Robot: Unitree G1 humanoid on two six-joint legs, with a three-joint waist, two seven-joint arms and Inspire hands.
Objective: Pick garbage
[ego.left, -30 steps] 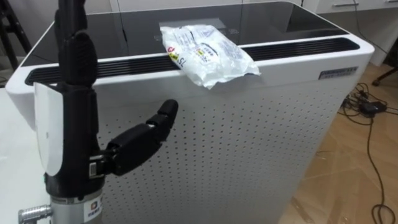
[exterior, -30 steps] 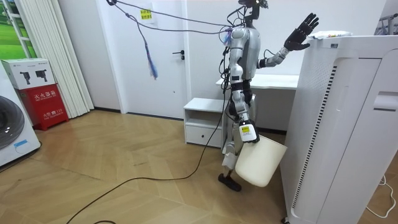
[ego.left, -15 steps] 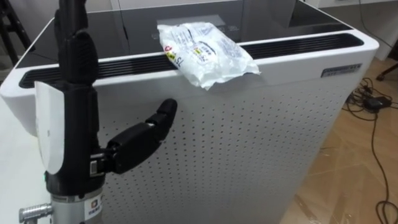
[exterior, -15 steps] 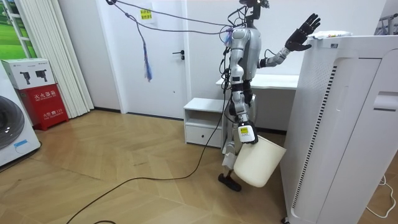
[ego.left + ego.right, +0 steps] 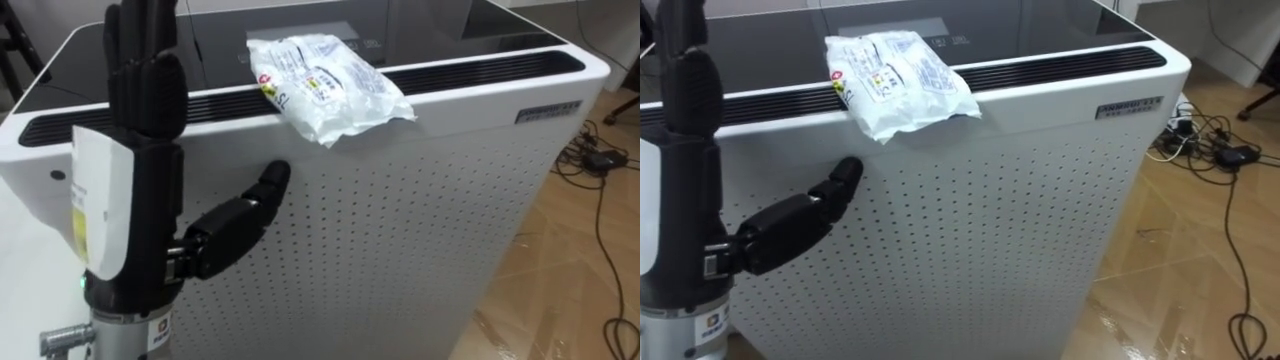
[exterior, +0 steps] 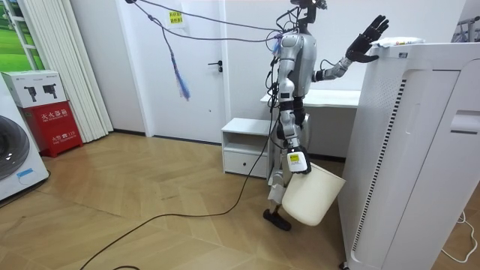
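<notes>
One white packet [image 5: 325,85] atop one white perforated cabinet [image 5: 400,230]; left hand [image 5: 140,200] raised beside it, fingers [image 5: 140,35] straight, holding nothing.

This is a room furnished like a home, a living or utility space rather than a workshop. The floor [image 6: 112,172] is wood plank and the walls are plain white, with a white door [image 6: 206,97] and a pale curtain [image 6: 67,60] at the room view's left. A washer [image 6: 19,161] stands at that edge, beside a red box [image 6: 54,127] with a white carton [image 6: 30,88] on top. Against the far wall sit a low white cabinet [image 6: 244,150] with a drawer and a white desk [image 6: 334,97]. A tall white appliance [image 6: 420,150] with a perforated front and slotted top — an air purifier, as far as can be told — fills the right side, with loose cables [image 5: 590,163] on the floor by it.
</notes>
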